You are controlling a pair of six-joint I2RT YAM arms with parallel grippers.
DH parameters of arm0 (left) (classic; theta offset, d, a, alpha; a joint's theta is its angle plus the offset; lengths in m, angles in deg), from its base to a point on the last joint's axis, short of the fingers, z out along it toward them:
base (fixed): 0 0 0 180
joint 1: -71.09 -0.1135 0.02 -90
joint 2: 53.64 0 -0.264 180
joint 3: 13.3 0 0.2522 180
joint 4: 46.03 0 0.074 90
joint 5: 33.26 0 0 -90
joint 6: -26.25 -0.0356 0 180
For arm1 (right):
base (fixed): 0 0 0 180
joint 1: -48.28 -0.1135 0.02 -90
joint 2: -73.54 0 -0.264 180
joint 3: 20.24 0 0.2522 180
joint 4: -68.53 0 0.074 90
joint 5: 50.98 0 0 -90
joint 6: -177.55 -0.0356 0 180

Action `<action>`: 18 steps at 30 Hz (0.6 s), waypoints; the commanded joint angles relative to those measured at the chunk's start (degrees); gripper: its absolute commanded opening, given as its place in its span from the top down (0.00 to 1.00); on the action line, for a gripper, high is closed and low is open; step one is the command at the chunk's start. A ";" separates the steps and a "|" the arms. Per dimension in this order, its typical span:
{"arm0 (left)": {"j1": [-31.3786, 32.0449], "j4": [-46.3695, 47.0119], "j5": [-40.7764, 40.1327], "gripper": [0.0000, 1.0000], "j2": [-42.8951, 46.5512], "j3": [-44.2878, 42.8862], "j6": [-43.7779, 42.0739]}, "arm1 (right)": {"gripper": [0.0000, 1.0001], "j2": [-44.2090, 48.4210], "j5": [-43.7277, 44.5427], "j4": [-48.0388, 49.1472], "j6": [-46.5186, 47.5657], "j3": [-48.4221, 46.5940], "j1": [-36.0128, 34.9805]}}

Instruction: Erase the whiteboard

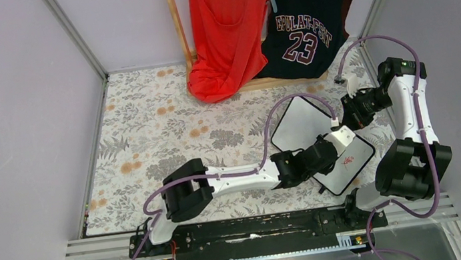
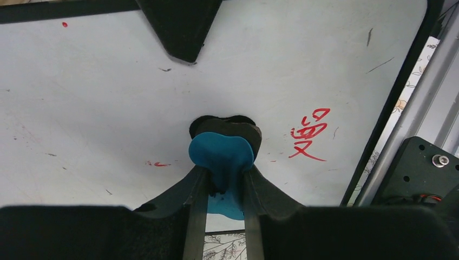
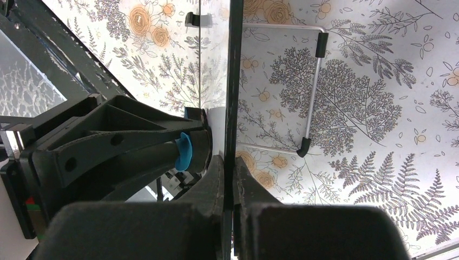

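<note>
Red writing [image 2: 309,135] sits at 3 o'clock of the eraser [image 2: 222,151] pinched in the left fingers [image 2: 222,184]. The whiteboard [image 1: 301,124], at the counter's [image 1: 147,134] 4 o'clock, is edge-clamped by the right fingers [image 3: 231,176]; hard wiping could twist it loose.

left arm [image 1: 241,179]: stretched out low, reaching way over to the right side, wrist pointing up-right
left gripper [image 2: 224,179]: jaws pinched tight on a blue-backed eraser [image 2: 222,154]
right arm [image 1: 406,107]: folded up at the elbow, wrist bent back to the left
right gripper [image 3: 228,181]: jaws clamped onto the whiteboard [image 3: 234,81] edge
</note>
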State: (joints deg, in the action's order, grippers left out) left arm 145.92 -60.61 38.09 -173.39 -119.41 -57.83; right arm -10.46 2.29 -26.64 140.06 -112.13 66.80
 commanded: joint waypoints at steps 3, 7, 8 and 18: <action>-4.96 0.85 -2.84 1.00 0.93 4.28 -1.38 | 1.00 -0.19 4.30 -3.26 3.91 2.89 -1.44; -8.39 0.89 -3.20 1.00 2.08 6.33 -1.50 | 1.00 -0.13 4.51 -3.27 3.91 2.84 -1.39; -9.15 0.86 -3.50 1.00 2.39 6.70 -1.54 | 1.00 -0.11 4.56 -3.31 3.91 2.71 -1.39; -13.17 -0.01 -4.24 1.00 4.36 7.59 -1.89 | 1.00 -0.17 4.67 -3.26 4.00 2.61 -1.40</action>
State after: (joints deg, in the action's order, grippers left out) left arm 135.41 -60.28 38.09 -169.06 -112.48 -58.31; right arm -10.46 1.90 -25.28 140.02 -111.84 66.80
